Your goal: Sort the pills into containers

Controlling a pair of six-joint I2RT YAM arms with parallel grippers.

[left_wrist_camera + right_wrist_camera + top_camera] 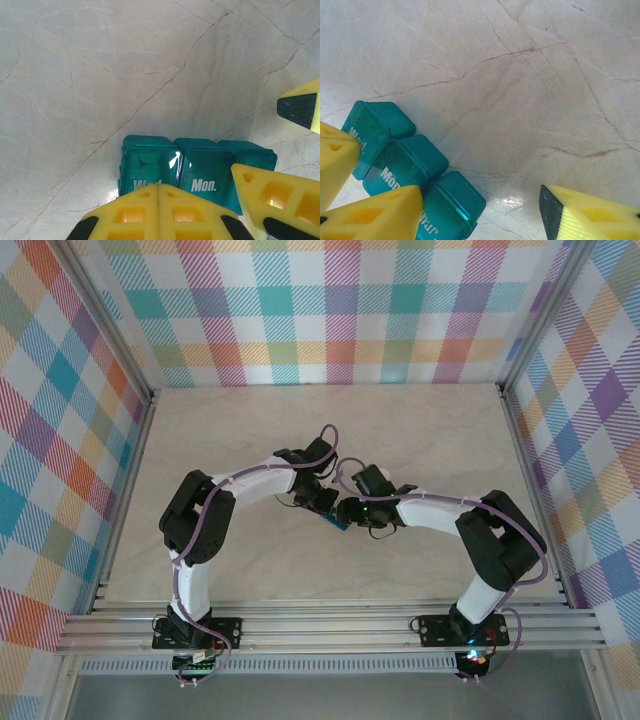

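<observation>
Teal pill box (197, 167) crowded from both sides; lids look shut.

L wrist: our left gripper (159, 196) has its pads pressed together, nothing seen btwn them. The box sits just at our fingertips, long axis 9-to-3, Wed. & Mon. labels facing us; right arm's fingers (272, 197) come in at 3–4. R wrist: right gripper (481, 192) gapes wide, box at its 9 o'clock, axis approx 10-to-4, near pad overlapping the third lid (452, 202); contact we can't confirm. That lid's label shows here, covered in L wrist. Top ext: box is a teal sliver at tabletop (250, 430) centre, both grippers about equally near.
</observation>
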